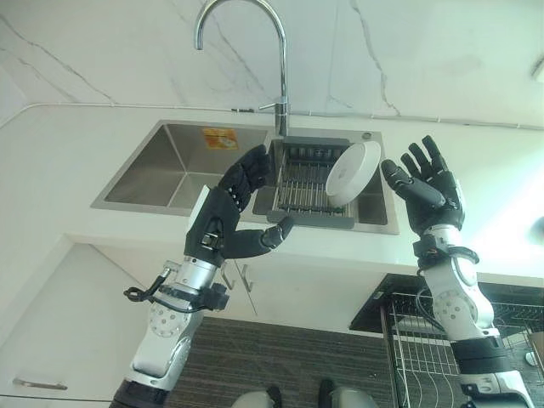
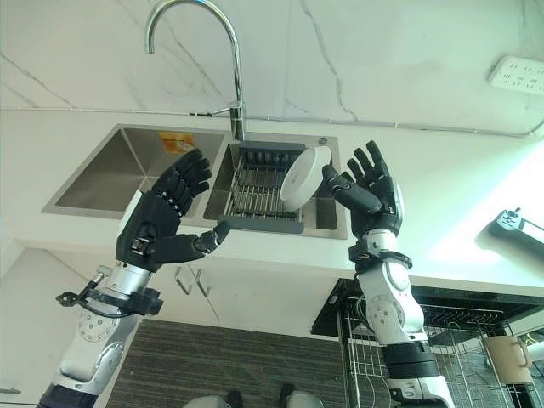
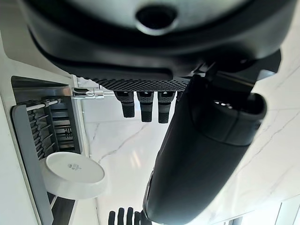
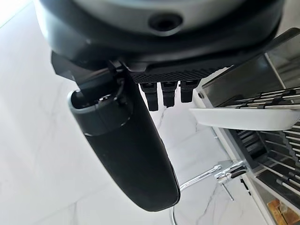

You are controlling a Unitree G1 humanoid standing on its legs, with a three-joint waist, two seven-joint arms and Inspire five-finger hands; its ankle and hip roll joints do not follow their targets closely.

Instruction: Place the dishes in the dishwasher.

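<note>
Here's the white dish (image 1: 352, 174), round and shallow with a smooth glossy finish and a raised foot ring on its underside, standing on edge and tilted in the dark slatted rack (image 1: 308, 183) that sits in the right basin of the steel sink (image 1: 178, 166). The rack shows thin metal rods across a grey plastic frame.

The left hand (image 1: 228, 212) is up at nine o'clock from the dish, fingers straight and spread, thumb stuck out toward the sink's front rim, holding nothing. The right hand (image 1: 429, 189) hovers at three o'clock of the dish, just beside it, fingers fanned apart and empty too; its thumb points toward the dish's rim, and I cannot tell whether it touches.

Brushed steel on the sink, square-cornered, twin basins, an orange sticker (image 1: 220, 138) on the back wall of the left one. At twelve o'clock a chrome tap (image 1: 259, 51) arches high in a gooseneck. The bench (image 1: 76, 161) is pale and smooth, the wall behind white marble with grey veins.

Down at five o'clock, a wire dishwasher basket (image 2: 442, 340) is pulled out, a pale mug (image 2: 508, 359) sitting in it. The floor (image 1: 255, 361) below is dark and ribbed.
</note>
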